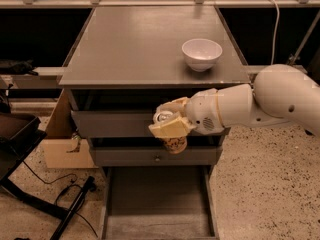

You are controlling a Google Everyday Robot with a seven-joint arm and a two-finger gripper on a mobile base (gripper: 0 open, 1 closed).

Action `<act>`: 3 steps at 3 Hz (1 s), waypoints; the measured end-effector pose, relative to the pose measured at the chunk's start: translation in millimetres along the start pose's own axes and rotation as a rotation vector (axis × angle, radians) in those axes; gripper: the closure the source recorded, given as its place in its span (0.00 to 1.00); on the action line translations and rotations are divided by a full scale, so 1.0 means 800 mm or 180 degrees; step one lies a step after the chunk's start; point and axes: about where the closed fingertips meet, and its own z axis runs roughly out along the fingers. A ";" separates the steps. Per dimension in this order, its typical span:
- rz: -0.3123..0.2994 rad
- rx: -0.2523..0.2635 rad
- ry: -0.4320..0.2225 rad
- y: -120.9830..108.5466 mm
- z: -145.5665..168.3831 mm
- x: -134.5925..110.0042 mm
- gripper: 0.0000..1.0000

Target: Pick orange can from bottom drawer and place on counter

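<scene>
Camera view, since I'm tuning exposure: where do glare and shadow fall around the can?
Camera view: the can shows a glinting silver top in the pincer, shut on it before the upper drawers; the counter has a soft sheen; the bottom drawer lies in dim shade.

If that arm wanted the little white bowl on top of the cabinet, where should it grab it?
Probably by the rim, from straight above, with one finger inside and one outside. The white bowl stands upright and open on the counter, and its rounded wall flares outward, so a grip across the sides might slip. At present the gripper is below the counter's front edge, shut on the orange can.
</scene>
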 end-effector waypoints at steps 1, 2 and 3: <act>-0.0184 0.0158 -0.0043 -0.020 -0.018 -0.069 1.00; -0.0307 0.0407 -0.0195 -0.061 -0.044 -0.164 1.00; -0.0391 0.0608 -0.0628 -0.143 -0.051 -0.262 1.00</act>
